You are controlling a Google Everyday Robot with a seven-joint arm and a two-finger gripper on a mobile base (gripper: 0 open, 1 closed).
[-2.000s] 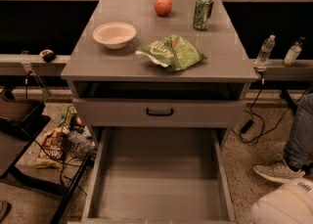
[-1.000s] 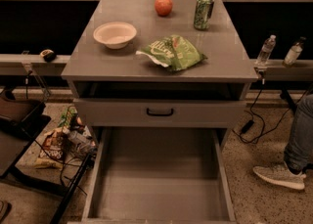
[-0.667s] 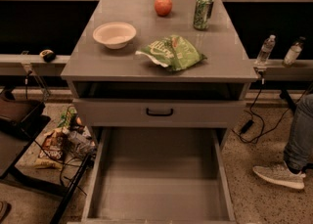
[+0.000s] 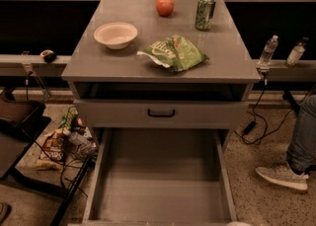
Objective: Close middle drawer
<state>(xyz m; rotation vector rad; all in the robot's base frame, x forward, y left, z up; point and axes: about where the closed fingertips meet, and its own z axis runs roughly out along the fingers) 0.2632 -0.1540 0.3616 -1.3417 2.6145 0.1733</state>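
The middle drawer (image 4: pixel 158 185) is seen pulled far out of the cabinet (image 4: pixel 89 64) toward 6 o'clock. Its plain grey inside is shown from above, and its front is cut off by the bottom edge of the view. Directly at 12 o'clock from that box, the upper drawer (image 4: pixel 108 114) is seen with a small black handle (image 4: pixel 161 113) set at the middle of its front. A dark gap is left between this front and the cabinet top.

4 things are laid on the cabinet top. A pale bowl (image 4: pixel 115 34) is placed at 9 o'clock from the top's centre. A red apple (image 4: pixel 165 5) is set at 12 o'clock, near the far edge. A green can (image 4: pixel 204 11) is stood upright at 2 o'clock. A green chip bag (image 4: pixel 173 52) is laid flat just beside the centre, at 5 o'clock.

At 3 o'clock from the cabinet, 2 bottles (image 4: pixel 267 52) are stood on a ledge. A shoe (image 4: pixel 282 175) under a jeans leg (image 4: pixel 303 136) is seen at 4 o'clock of the view, and floor clutter (image 4: pixel 59 146) at 8 o'clock.

The gripper is not caught in the view, so whether it is apart or together cannot be told.
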